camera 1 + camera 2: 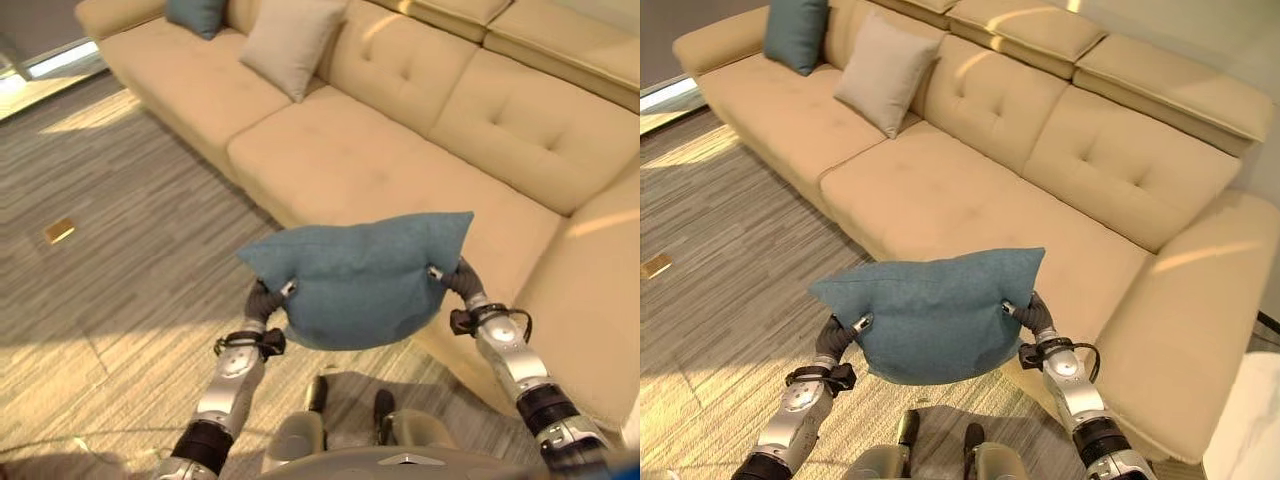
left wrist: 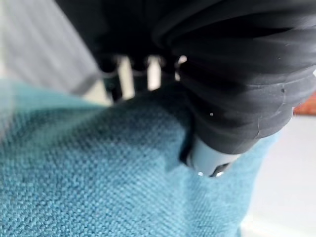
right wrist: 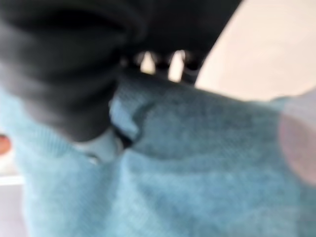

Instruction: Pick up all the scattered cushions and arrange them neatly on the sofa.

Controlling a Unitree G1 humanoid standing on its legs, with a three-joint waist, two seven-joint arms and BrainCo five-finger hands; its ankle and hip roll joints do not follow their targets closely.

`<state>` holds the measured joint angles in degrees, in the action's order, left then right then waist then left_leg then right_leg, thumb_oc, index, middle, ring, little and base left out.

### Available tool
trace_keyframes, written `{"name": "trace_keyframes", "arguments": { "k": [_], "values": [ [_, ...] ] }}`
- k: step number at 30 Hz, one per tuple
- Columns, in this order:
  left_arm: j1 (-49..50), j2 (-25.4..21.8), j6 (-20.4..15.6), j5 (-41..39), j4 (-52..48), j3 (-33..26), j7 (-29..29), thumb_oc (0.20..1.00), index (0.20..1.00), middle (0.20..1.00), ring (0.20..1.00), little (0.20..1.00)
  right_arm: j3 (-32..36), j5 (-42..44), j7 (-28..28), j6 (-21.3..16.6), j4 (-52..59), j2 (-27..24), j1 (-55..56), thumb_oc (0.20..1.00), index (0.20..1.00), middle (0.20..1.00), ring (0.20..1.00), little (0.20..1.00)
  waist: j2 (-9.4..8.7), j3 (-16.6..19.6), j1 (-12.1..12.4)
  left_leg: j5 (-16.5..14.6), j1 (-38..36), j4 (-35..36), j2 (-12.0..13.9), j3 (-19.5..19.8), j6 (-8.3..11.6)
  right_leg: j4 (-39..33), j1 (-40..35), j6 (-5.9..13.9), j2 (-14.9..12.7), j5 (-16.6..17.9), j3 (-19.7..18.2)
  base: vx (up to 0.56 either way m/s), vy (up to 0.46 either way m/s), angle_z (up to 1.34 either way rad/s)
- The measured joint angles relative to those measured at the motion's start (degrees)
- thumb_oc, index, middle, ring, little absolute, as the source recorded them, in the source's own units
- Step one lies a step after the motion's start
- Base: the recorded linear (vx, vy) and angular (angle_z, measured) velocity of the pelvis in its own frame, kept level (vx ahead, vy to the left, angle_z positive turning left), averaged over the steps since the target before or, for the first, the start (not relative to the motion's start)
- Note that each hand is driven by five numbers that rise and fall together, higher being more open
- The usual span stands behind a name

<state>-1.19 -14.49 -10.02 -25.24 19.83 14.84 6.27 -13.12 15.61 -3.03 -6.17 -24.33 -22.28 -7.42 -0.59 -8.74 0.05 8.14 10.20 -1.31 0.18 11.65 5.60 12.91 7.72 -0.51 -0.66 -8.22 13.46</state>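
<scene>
Both hands, left hand (image 1: 272, 296) and right hand (image 1: 447, 278), pinch the sides of the blue cushion (image 1: 358, 278), held in the air before the sofa (image 1: 350, 150); best carry it level over the seat and prop it against the backrest.

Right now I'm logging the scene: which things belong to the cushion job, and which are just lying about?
Job:
held blue cushion
left hand
right hand
beige cushion
far blue cushion
sofa

Lying about:
small tan object on the floor
</scene>
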Motion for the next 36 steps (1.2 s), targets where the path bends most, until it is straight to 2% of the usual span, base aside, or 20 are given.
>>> {"name": "trace_keyframes", "arguments": {
  "k": [1,2,4,5,7,8,10,12,16,17,18,19,20,21,23,25,27,31,33,36],
  "values": [
    [0.0,0.2,0.0,0.0,-0.2,0.5,-0.1,0.2,0.2,0.2,0.2,0.2,0.4,0.0,0.0,0.1,0.1,-0.5,0.1,0.2,0.2,0.2,0.2,0.2,-0.53,0.0,0.1,0.4,0.0,-0.1,0.1,-1.5,-0.42,0.0,-0.4,-1.55,-0.2,0.2,1.1,0.09,-0.161,1.26],
    [0.0,-0.6,-0.1,0.0,-0.2,0.9,-0.2,0.2,0.2,0.2,0.2,0.2,1.0,0.0,0.3,0.0,0.6,-0.8,-0.3,0.2,0.2,0.2,0.2,0.2,-0.49,-0.2,1.4,-2.3,0.4,-1.3,1.7,-5.6,-1.63,2.6,0.0,-3.16,0.6,-2.0,1.8,0.11,-0.113,0.6],
    [0.0,-2.7,0.0,0.0,-0.1,0.9,-0.4,0.2,0.2,0.2,0.2,0.2,0.8,0.0,0.6,-0.1,0.9,-0.1,-0.7,0.2,0.2,0.2,0.2,0.2,-1.31,-0.2,0.9,-8.0,3.0,-6.0,4.3,-14.0,-2.02,5.1,0.7,-5.47,0.0,-4.1,3.3,0.14,-0.043,0.36],
    [0.0,-3.1,0.2,0.0,0.0,0.9,-0.9,0.2,0.2,0.2,0.2,0.2,0.8,0.0,0.7,-0.1,0.9,-0.1,-0.7,0.2,0.2,0.2,0.2,0.2,-1.95,-0.2,0.7,-9.3,2.9,-7.1,4.9,-16.9,-2.51,5.3,0.5,-5.7,-0.9,-4.6,3.9,0.09,0.001,0.29],
    [-0.2,-2.9,0.3,0.1,-0.1,0.9,-1.5,0.2,0.2,0.2,0.2,0.2,1.1,0.0,0.6,-0.1,1.0,-0.2,-0.8,0.2,0.2,0.2,0.2,0.2,-2.77,0.1,-0.7,-9.0,1.9,-6.6,4.6,-20.7,-3.38,5.2,-0.2,-5.16,-2.4,-5.0,4.4,0.17,0.019,0.29],
    [-0.3,-2.6,0.4,0.1,-0.1,0.9,-1.5,0.2,0.2,0.2,0.2,0.2,1.2,0.0,0.5,-0.1,1.0,-0.3,-0.8,0.2,0.2,0.2,0.2,0.2,-2.68,0.2,-0.7,-9.0,1.7,-6.9,4.6,-20.6,-3.31,5.0,-0.3,-5.0,-2.3,-4.9,4.4,0.23,0.033,0.11],
    [-1.0,-2.6,0.6,0.2,-0.1,0.8,-1.4,0.2,0.2,0.2,0.2,0.2,1.3,-0.1,0.1,0.0,1.0,0.1,-1.0,0.2,0.2,0.2,0.2,0.2,-4.34,-0.3,-0.1,-9.2,3.8,-8.6,3.7,-20.5,-1.98,2.5,-1.4,-4.93,-2.1,-3.9,2.7,0.18,0.066,-0.22],
    [-1.0,-2.7,0.8,0.6,0.1,0.5,-1.2,0.2,0.2,0.2,0.2,0.2,1.3,-0.1,-0.2,0.1,1.0,0.9,-1.0,0.2,0.2,0.2,0.2,0.2,-5.77,-0.8,0.5,-8.6,6.1,-5.8,2.7,-20.4,-1.45,-2.9,-4.8,-3.39,-1.6,-1.6,2.0,0.2,0.129,-0.44],
    [0.1,-3.2,0.8,1.8,0.1,-0.1,-1.2,0.2,0.2,0.2,0.2,0.2,1.1,-0.4,-0.8,0.1,1.0,2.0,-1.0,0.2,0.2,0.2,0.2,0.2,-4.5,-0.1,1.2,-5.6,10.1,-3.1,2.9,-11.2,-1.5,-7.1,-11.2,-1.21,-0.2,-1.7,-2.5,0.27,0.264,-0.64],
    [0.1,-3.2,0.8,1.8,0.1,-0.1,-1.2,0.2,0.2,0.2,0.2,0.2,1.1,-0.4,-0.8,0.1,1.0,2.0,-1.0,0.2,0.2,0.2,0.2,0.2,-4.5,-0.1,1.2,-5.6,10.1,-3.1,2.9,-11.2,-1.5,-7.1,-11.2,-1.21,-0.2,-1.7,-2.5,0.22,0.233,-0.88],
    [1.9,-1.8,0.9,1.8,0.1,-0.1,-1.4,0.2,0.2,0.2,0.2,0.2,1.2,-1.4,-0.1,0.1,1.0,0.9,0.1,0.2,0.2,0.2,0.2,0.2,-0.9,1.9,0.8,-6.2,7.9,-5.1,4.2,-11.5,-2.45,-6.9,-13.3,1.73,0.2,-3.6,-5.4,0.06,0.09,-0.66],
    [2.2,-1.6,0.9,1.8,0.2,0.0,-1.6,0.2,0.2,0.2,0.2,0.2,1.4,-1.4,0.1,0.1,0.9,1.0,0.9,0.2,0.2,0.2,0.2,0.2,-0.42,2.8,0.5,-0.5,7.5,-4.9,4.0,-12.7,-3.68,-5.5,-13.4,3.2,-0.5,-5.4,-6.4,0.12,0.183,-0.71],
    [2.3,-1.9,0.9,1.8,0.2,-0.1,-1.7,0.2,0.2,0.2,0.2,0.2,1.3,-1.4,0.0,0.2,0.9,1.6,1.6,0.2,0.2,0.2,0.2,0.2,-1.57,3.3,0.3,-0.4,6.9,-4.8,2.6,-13.6,-4.83,-4.9,-13.2,4.21,-2.0,-6.3,-6.8,0.2,0.338,-0.32],
    [2.0,-3.3,0.9,1.8,0.2,-0.6,-1.5,0.2,0.2,0.2,0.2,0.2,1.2,-1.8,0.2,0.2,0.9,3.2,2.5,0.2,0.2,0.2,0.2,0.2,-4.44,4.9,0.2,-1.5,6.2,-3.6,-0.7,-16.0,-6.13,-4.7,-12.4,5.35,-6.5,-6.9,-7.6,0.17,0.33,-0.29],
    [1.2,-4.6,1.0,1.8,0.2,-1.5,-1.4,0.2,0.2,0.2,0.2,0.2,1.2,-1.9,0.6,0.3,1.0,4.5,2.4,0.2,0.2,0.2,0.2,0.2,-5.12,4.9,0.2,-1.9,5.3,-3.6,-2.4,-17.7,-8.37,-3.6,-12.2,6.75,-8.8,-6.2,-8.1,0.1,0.225,-0.4],
    [1.0,-5.2,1.0,2.0,0.2,-2.9,-1.4,0.2,0.2,0.2,0.2,0.2,0.8,-2.0,0.9,0.3,1.0,6.1,2.9,0.2,0.2,0.2,0.2,0.2,-4.61,4.2,0.6,-2.2,1.8,-2.3,-3.2,-19.4,-9.82,0.6,-11.0,8.89,-10.2,-6.8,-8.8,0.07,0.155,-0.41],
    [-0.1,-6.1,0.8,2.2,0.0,-3.9,-1.4,0.2,0.2,0.2,0.2,0.2,-0.1,-2.2,1.7,0.4,1.1,6.3,2.6,0.2,0.2,0.2,0.2,0.2,-4.65,4.1,1.0,-4.2,0.1,-1.4,-3.9,-20.5,-9.34,0.9,-8.8,9.53,-10.4,-6.2,-9.5,0.1,0.129,-0.21],
    [-0.1,-6.6,0.7,2.2,0.0,-5.0,-1.4,0.2,0.2,0.2,0.2,0.2,-1.0,-2.3,2.3,0.5,1.0,6.2,1.7,0.2,0.2,0.2,0.2,0.2,-4.56,4.0,0.8,-4.3,-1.0,0.3,-4.1,-21.9,-9.42,-0.7,-2.7,9.34,-10.4,-3.7,-9.5,0.1,0.096,-0.21],
    [0.9,-6.0,0.7,2.1,0.0,-5.6,-1.3,0.2,0.2,0.2,0.2,0.2,-1.1,-2.2,2.5,0.6,1.0,6.1,0.9,0.2,0.2,0.2,0.2,0.2,-4.2,3.8,0.8,-4.7,-2.1,2.0,-3.2,-22.8,-9.9,-0.1,0.6,9.52,-9.7,-1.3,-7.0,0.15,0.071,-0.42],
    [2.5,-6.2,0.9,2.2,0.0,-5.2,-1.4,0.2,0.2,0.2,0.2,0.2,-1.3,-2.2,2.6,0.8,1.0,5.6,0.6,0.2,0.2,0.2,0.2,0.2,-4.02,3.4,0.4,-4.4,-3.8,2.9,-2.4,-24.1,-8.9,-0.9,2.5,9.04,-9.4,3.4,-4.0,0.11,0.017,-0.31]
  ]
}}
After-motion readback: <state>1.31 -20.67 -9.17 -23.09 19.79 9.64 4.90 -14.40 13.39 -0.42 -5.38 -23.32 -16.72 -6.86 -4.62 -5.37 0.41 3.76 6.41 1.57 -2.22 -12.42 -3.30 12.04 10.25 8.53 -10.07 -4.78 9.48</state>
